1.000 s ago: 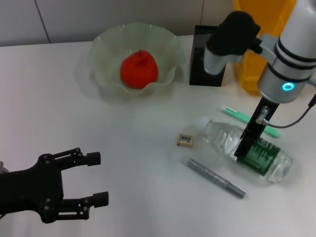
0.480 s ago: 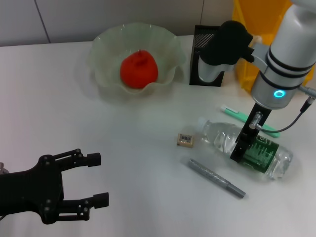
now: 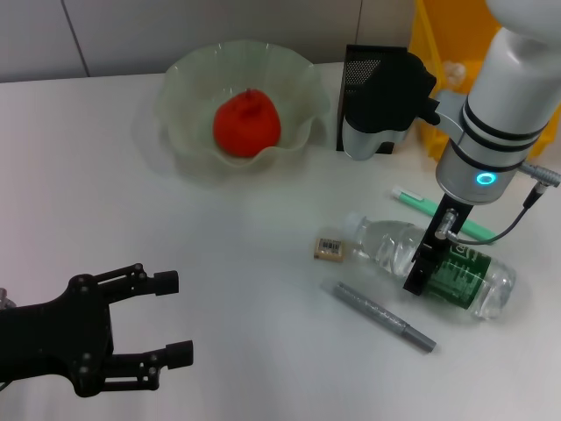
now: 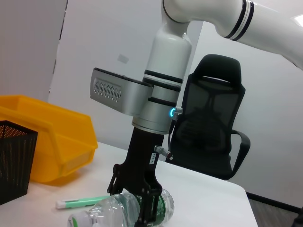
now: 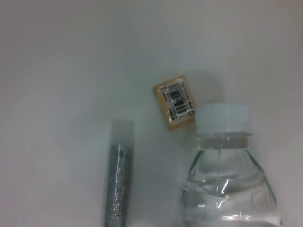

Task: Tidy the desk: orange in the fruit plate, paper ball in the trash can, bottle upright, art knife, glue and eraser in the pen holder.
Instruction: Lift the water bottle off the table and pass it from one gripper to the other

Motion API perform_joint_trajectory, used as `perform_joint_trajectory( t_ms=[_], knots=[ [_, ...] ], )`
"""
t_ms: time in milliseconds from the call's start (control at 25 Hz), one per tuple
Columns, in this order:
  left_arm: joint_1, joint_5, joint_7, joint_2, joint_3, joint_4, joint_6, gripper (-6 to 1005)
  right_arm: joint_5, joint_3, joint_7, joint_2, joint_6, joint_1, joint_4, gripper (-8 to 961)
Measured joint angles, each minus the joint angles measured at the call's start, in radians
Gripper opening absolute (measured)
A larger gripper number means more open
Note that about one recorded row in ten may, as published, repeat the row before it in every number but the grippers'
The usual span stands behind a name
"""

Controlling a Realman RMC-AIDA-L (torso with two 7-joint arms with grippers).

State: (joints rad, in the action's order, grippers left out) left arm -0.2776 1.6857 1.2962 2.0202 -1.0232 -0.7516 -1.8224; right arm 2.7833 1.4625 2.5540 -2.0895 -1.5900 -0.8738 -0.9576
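The clear bottle (image 3: 438,264) with a green label lies on its side on the white table. My right gripper (image 3: 419,279) is down on its middle and shut on it; the left wrist view shows the fingers (image 4: 144,204) on both sides of the bottle (image 4: 106,215). The beige eraser (image 3: 330,248) lies just beside the white cap (image 5: 221,118). A grey glitter stick (image 3: 383,317) lies in front of the bottle, and a green art knife (image 3: 443,213) behind it. The orange (image 3: 247,123) sits in the fruit plate (image 3: 188,74). My left gripper (image 3: 171,318) is open at the near left.
The black mesh pen holder (image 3: 359,66) stands at the back, partly hidden by my right arm. The yellow trash can (image 3: 451,35) is beside it, with a white wad (image 3: 452,70) inside. An office chair (image 4: 213,123) stands beyond the table.
My right arm has shifted left and lower over the bottle. The bottle has turned a little, its cap end nearer the eraser. The left arm has not moved.
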Motion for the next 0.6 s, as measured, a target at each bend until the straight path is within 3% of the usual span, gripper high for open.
perform_joint_trajectory(
  t_ms=[280,600],
  knots=[
    [0.000,0.000,0.000,0.000,0.000,0.000,-0.002,764,-0.004,-0.007,-0.006,0.004,-0.012,0.026,-0.045,774],
    [-0.003,0.000,0.000,0.000,0.006,0.000,0.000,760,-0.104,-0.046,-0.087,0.011,-0.090,0.199,-0.385,773]
  ],
)
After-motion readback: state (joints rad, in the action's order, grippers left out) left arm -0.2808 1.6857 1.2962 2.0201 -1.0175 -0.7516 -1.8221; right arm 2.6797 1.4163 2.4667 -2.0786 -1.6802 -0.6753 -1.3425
